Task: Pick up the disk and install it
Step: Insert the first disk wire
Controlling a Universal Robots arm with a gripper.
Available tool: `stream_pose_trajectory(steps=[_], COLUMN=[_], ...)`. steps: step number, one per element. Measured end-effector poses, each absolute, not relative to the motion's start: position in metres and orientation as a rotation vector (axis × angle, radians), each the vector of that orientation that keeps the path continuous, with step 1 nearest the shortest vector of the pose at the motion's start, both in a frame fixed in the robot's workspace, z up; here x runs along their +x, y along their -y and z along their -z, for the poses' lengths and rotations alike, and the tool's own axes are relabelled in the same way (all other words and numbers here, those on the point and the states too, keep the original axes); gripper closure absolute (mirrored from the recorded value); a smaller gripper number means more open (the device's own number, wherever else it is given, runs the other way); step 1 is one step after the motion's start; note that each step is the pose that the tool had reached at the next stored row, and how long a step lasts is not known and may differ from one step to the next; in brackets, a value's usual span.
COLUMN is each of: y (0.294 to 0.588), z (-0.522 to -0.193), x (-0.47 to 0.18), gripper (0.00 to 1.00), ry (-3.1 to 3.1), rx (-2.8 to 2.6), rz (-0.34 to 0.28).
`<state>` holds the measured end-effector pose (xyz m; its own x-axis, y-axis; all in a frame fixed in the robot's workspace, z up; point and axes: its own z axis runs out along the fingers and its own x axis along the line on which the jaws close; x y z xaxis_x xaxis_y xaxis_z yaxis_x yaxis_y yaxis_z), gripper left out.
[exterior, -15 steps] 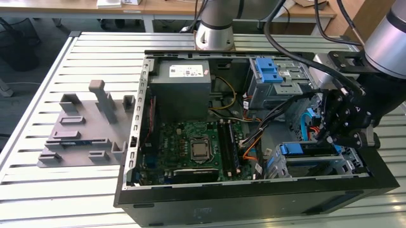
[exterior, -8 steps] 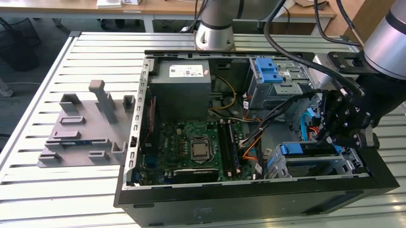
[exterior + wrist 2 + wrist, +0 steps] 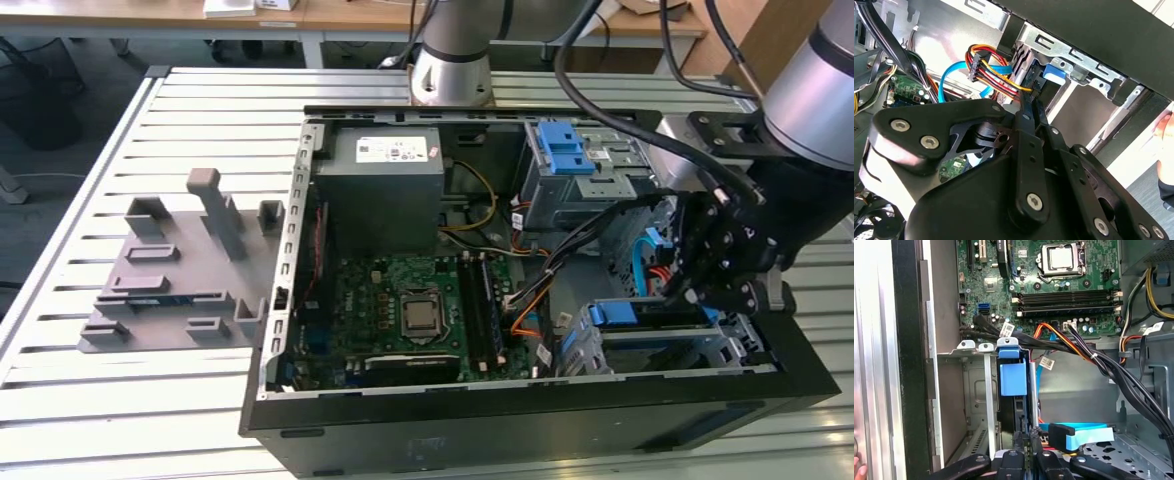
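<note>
Hanging over the open computer case (image 3: 534,420) on the slatted counter (image 3: 80,400), the gripper (image 3: 1026,437) is pinching its jaws narrow on the edge of the disk (image 3: 1013,390), which is standing edge-up in the metal bay (image 3: 966,390) at the case's front corner. Cables (image 3: 1104,365) are crowding one side, the case wall is hemming the other. The grey holder block (image 3: 180,270) is sitting well apart on the counter.
</note>
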<state>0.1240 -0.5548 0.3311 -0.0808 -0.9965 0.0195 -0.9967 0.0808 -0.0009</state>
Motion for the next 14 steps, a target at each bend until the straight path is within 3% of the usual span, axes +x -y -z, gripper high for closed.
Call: stream_pose_trajectory(steps=[9,14], y=[0.5548,0.5548], z=[-0.3289,-0.3331], x=[0.1248,0.1247], gripper=[0.84,0.76], ry=[2.297,2.298], rx=[2.119,2.119], rz=[-0.018,-0.018])
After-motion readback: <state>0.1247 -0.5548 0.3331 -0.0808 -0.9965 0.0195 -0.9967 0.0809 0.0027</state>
